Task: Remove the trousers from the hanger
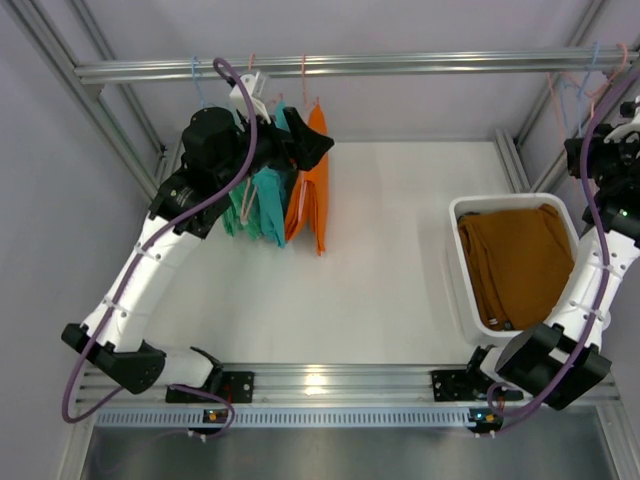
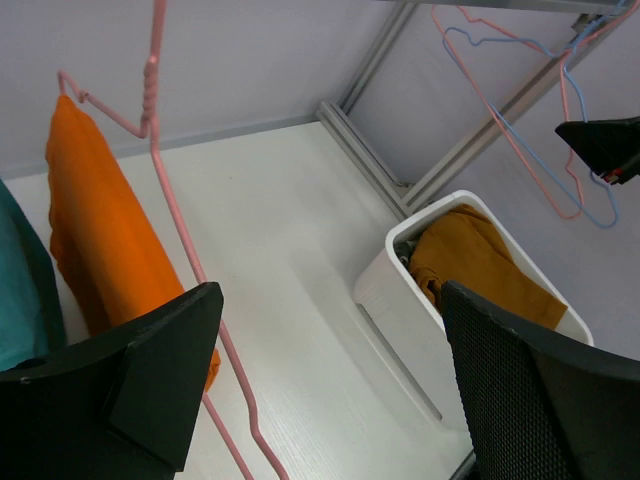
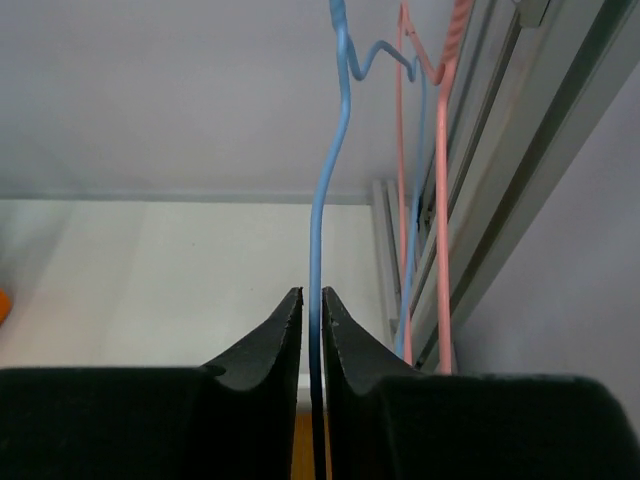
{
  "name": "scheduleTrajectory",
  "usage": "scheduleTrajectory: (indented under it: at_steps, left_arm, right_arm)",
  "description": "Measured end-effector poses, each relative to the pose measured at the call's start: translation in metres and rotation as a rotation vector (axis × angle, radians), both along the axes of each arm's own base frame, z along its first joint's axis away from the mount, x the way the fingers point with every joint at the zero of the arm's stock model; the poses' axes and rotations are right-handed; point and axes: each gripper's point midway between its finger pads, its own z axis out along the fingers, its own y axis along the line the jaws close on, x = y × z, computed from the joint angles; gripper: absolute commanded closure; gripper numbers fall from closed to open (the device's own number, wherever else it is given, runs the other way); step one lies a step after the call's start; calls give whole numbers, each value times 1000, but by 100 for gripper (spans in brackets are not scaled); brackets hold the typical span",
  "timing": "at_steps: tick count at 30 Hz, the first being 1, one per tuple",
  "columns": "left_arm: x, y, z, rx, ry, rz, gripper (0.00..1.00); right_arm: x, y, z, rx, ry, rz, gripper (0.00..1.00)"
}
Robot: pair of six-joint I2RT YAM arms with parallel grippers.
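Brown trousers [image 1: 515,262] sit slumped in the bin [image 1: 460,280] at about 4 o'clock on the counter [image 1: 380,260], so I'd say this stuff is light, floppy cloth with no stiffness and nothing fragile. Further back at 11 o'clock, orange trousers [image 2: 95,230] hang folded over a pink hanger [image 2: 180,215], with teal trousers [image 1: 268,205] right beside them at their 9 o'clock. My guess is the orange pair goes next. Pinch low through both layers and drag it off the bar, since a shallow nip on thin fabric will probably slip. The left arm reaches up and back, its left gripper [image 2: 332,300] spread wide and empty, and the pink wire crosses by its left finger. The right arm is reared up at 2 o'clock, right gripper [image 3: 311,297] clamped tight on a bare blue hanger [image 3: 322,200] by the frame [image 3: 510,150].
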Motion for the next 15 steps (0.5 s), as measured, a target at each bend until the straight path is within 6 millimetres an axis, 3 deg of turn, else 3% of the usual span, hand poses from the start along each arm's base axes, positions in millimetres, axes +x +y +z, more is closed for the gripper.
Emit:
scheduleTrajectory:
  at_steps: [2,3,5,6,11,15]
  left_arm:
    - [2,5,1,10,-10,30,7]
    - [4,7,0,18,-12,44,8]
    - [8,11,-2,34,-14,71,9]
    - [9,13,-4,42,-10,82,9]
    - [22,16,-14,73,12,132,11]
    - [37,11,-31,101,50,149,12]
  right_arm:
    - [-1,3,-5,19,11,9,76]
    - [-2,3,-6,25,16,13,63]
    - [-2,5,-9,33,23,20,52]
    - [-3,6,-10,34,25,23,39]
    - [-12,14,-3,29,15,29,1]
    - [-26,24,11,9,-14,31,0]
